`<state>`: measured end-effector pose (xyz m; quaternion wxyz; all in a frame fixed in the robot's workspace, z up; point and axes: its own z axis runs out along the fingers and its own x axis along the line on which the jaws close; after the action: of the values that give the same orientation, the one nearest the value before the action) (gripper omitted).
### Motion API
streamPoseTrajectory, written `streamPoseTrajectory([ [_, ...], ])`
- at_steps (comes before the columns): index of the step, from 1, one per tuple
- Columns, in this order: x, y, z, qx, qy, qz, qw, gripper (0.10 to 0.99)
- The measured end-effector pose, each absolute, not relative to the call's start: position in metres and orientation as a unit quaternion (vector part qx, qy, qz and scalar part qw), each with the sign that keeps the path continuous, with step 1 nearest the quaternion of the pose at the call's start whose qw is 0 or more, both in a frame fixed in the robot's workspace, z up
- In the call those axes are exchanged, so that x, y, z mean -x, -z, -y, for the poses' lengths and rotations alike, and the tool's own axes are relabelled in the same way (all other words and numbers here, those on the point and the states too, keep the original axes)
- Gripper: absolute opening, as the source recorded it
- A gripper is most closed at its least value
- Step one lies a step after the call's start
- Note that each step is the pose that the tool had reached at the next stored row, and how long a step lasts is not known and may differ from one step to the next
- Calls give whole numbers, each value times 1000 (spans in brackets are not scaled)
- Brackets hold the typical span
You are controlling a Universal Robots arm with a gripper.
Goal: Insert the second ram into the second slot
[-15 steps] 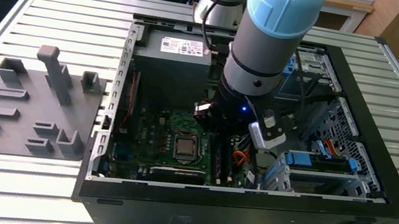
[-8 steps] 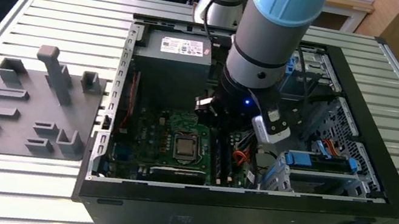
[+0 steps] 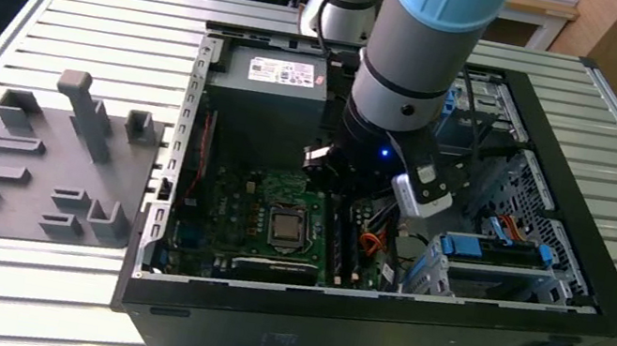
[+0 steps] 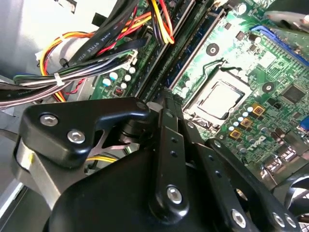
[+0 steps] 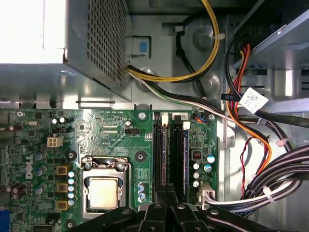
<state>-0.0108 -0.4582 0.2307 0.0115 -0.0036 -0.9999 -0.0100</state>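
The gripper (image 5: 166,203) is seen low inside the open computer case (image 3: 594,281), directly over the memory slots (image 5: 170,154) beside the processor socket (image 5: 103,191) on the motherboard (image 5: 116,135). Its jaws are drawn narrow, almost shut, with no ram edge to be seen between the fingertips in the second wrist view. The insertion step is judged to be in hand; careful alignment and a straight downward press are called for.
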Motion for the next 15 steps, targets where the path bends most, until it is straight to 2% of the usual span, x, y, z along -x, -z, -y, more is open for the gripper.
streamPoseTrajectory([
  [15,11,-214,458,4,9,1000,12,106],
])
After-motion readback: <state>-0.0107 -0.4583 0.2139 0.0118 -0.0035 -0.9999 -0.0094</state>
